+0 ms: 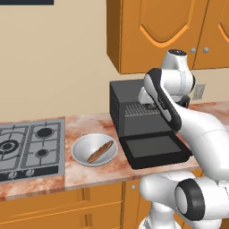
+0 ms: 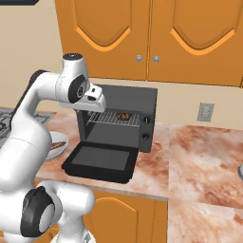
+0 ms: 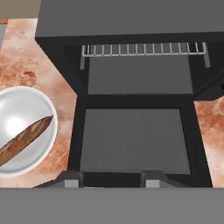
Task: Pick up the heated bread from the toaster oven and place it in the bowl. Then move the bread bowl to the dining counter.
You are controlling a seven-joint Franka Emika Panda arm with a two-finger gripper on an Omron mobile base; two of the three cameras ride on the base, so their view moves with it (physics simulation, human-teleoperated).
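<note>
The black toaster oven (image 2: 142,102) stands on the marbled counter with its door (image 3: 135,140) dropped flat. The heated bread (image 2: 124,116), a small dark brown lump, lies on the wire rack (image 3: 144,49) inside. Left of the oven sits the grey bowl (image 1: 79,147) (image 3: 17,105), and a long tan baguette stick (image 1: 100,151) (image 3: 24,138) lies in it. My gripper (image 3: 111,183) hangs above the front edge of the open door, facing down into the oven mouth. Its fingertips (image 3: 72,179) stand apart with nothing between them. The dining counter is out of view.
A grey gas hob (image 1: 29,145) lies left of the bowl. Orange wall cabinets (image 2: 152,33) hang low over the oven. Bare marbled counter (image 2: 199,156) stretches to the oven's right, with a wall socket (image 2: 205,112) behind it.
</note>
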